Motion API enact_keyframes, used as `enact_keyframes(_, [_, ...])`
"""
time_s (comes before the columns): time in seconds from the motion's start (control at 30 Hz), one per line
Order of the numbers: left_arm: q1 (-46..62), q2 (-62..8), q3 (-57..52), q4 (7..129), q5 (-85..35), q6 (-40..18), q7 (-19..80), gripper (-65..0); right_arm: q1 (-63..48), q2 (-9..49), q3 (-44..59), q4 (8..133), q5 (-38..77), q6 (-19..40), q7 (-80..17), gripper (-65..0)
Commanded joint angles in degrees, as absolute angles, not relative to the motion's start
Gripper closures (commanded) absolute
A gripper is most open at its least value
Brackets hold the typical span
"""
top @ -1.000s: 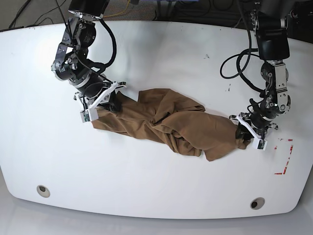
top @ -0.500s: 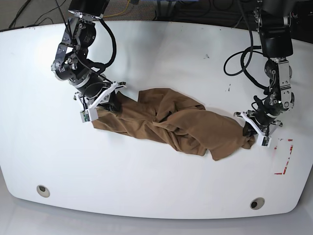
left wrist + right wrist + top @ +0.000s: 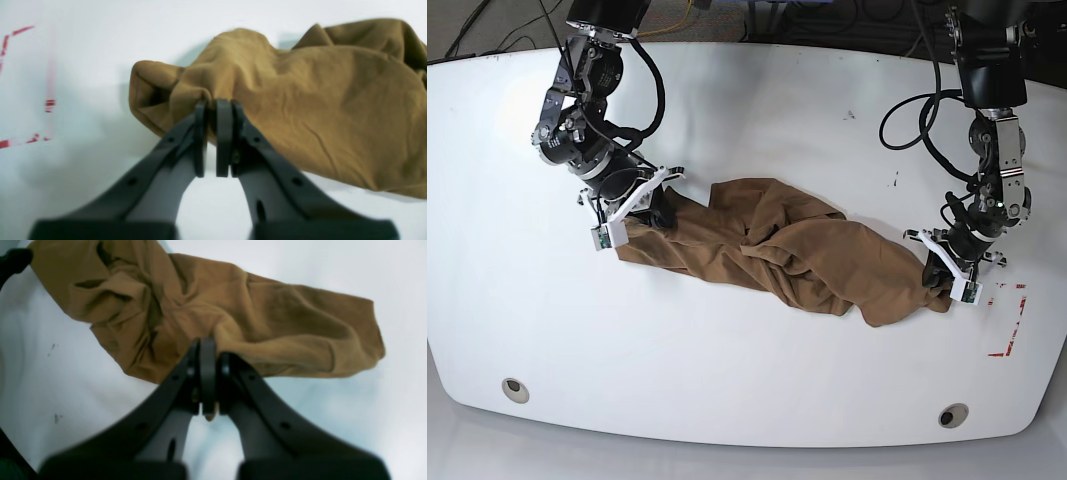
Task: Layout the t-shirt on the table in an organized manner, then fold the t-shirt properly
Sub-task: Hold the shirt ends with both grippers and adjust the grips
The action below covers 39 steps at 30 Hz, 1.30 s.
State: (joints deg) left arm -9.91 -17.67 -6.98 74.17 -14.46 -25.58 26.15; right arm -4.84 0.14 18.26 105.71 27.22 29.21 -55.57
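Tan cotton, bunched into a rope: the t-shirt (image 3: 777, 255) lay stretched across the middle of the base view on the white table (image 3: 747, 110), running from centre-left down to lower right, wrinkled and nowhere near flat.

Risks, as I judged them:
- Both grips were thin pinches on edge fabric. If the arms pulled apart w/ too much tension, the cloth could slip out of one pinch, prob. the one at lower right, where only a small fold showed between the jaws in the left wrist view.
- Shirt was twisted along its length, so spreading it from these two points might just tighten the rope, not open it. A regrasp at hem or shoulders looked likely.
- The lower-right end sat near the red dashed mark (image 3: 1010, 322); more pull that way could drag cloth toward the table edge.

Grippers:
- Left gripper (image 3: 945, 272), right side of the base view: jaws nearly together, pinching a fold at the shirt's end. In the wrist view the left gripper (image 3: 213, 110) had cloth puckered at its tips.
- Right gripper (image 3: 649, 205), left side of the base view: jaws fully together on the other end; the wrist view showed the right gripper (image 3: 208, 351) w/ fabric caught between the fingertips and a scrap poking out below.
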Motion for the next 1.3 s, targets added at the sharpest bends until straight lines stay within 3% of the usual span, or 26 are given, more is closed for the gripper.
enact_keyframes(0.0, [-11.21, -18.86, -7.25, 75.30, -15.16, -25.63, 26.24, -11.8, -4.18, 0.40, 18.33, 106.95, 28.26, 29.67, -54.11, 0.0])
enact_keyframes(0.1, [-11.30, -19.38, -7.25, 75.38, -15.43, -25.63, 29.49, -23.0, -4.18, 0.92, 18.33, 106.95, 28.26, 29.67, -54.11, 0.0])
enact_keyframes(0.17, [-11.30, -19.38, -7.87, 76.18, -15.52, -25.63, 31.08, -26.9, -4.18, 1.19, 18.33, 106.95, 28.26, 29.67, -54.11, 0.0])
enact_keyframes(0.57, [-10.95, -19.30, -13.85, 82.51, -15.43, -25.63, 36.88, -29.7, -4.88, 1.27, 18.33, 106.95, 28.26, 29.67, -54.02, 0.0])
enact_keyframes(0.8, [-12.09, -19.21, -14.02, 80.31, -15.16, -25.45, 36.53, -51.5, -4.88, 1.19, 18.33, 106.86, 28.26, 29.76, -54.02, 0.0])
enact_keyframes(1.27, [-21.67, -19.21, -9.27, 65.27, -15.08, -25.45, 34.15, -52.3, -4.88, 1.19, 18.33, 106.86, 28.26, 29.76, -54.02, 0.0])
